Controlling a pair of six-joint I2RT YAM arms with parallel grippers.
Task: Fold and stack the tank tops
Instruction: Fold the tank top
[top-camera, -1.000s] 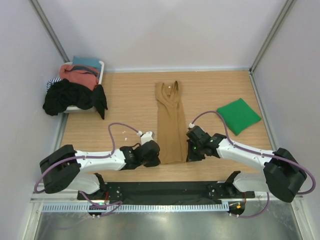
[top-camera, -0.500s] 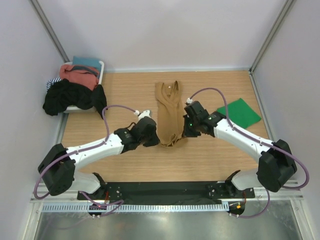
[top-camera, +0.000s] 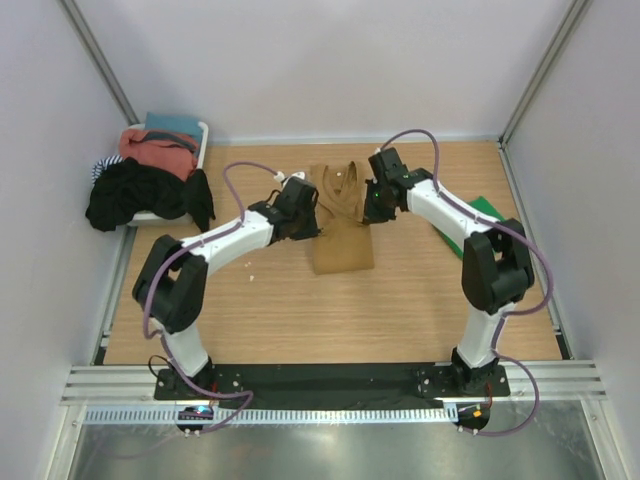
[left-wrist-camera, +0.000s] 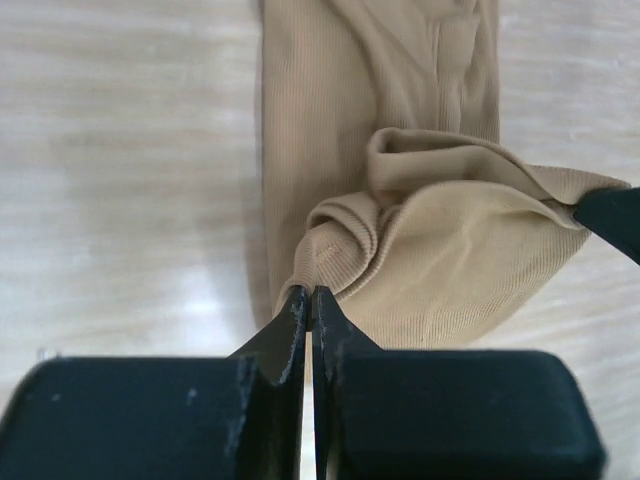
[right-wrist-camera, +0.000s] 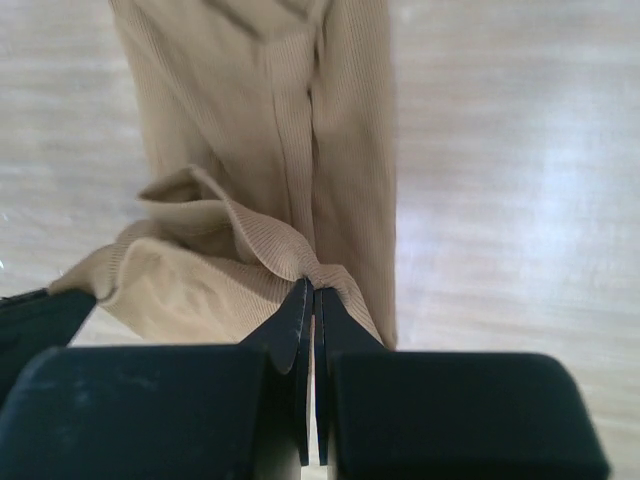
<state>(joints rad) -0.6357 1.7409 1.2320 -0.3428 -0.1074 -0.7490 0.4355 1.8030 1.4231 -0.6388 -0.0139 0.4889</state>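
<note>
The tan tank top lies in the middle of the table, its near half doubled back over its far half. My left gripper is shut on the left corner of its hem. My right gripper is shut on the right corner of the hem. Both hold the hem above the middle of the top. The green tank top lies folded at the right, mostly hidden behind my right arm.
A white bin at the far left corner holds a heap of black, coral, teal and striped clothes. Grey walls close the table at the back and both sides.
Both grippers have carried the tan top's hem from the near edge toward the far end, folding the garment in half. The arms now stretch far out.
</note>
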